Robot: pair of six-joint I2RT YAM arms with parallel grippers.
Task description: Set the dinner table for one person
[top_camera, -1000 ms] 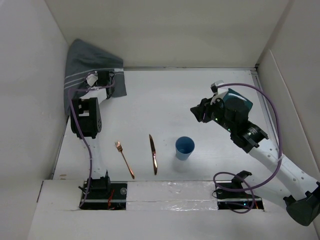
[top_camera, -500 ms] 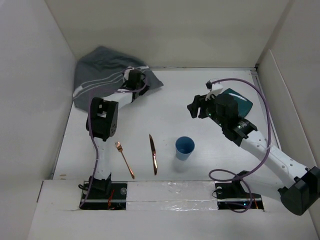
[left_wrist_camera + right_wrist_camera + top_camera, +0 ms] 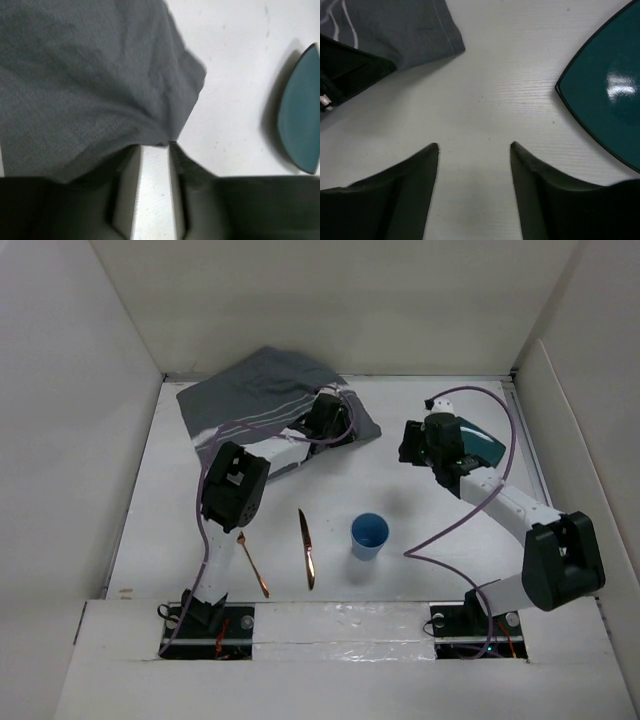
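While the grey placemat point(image 3: 262, 398) lies rumpled at the far left of the dinner table point(image 3: 365, 480), the left gripper point(image 3: 154, 147) is partly open at its edge, with bare table between the fingers. To do this well, I judge it should drag low and steadily toward the middle. It should stop short of the fork point(image 3: 250, 560), knife point(image 3: 307, 548) and blue cup point(image 3: 369, 535) at the near edge, so the cloth flattens rather than folds. Further right, the right gripper point(image 3: 474, 145) hangs spread and empty over bare table, near the teal plate point(image 3: 482, 445), 1 likely next pick.
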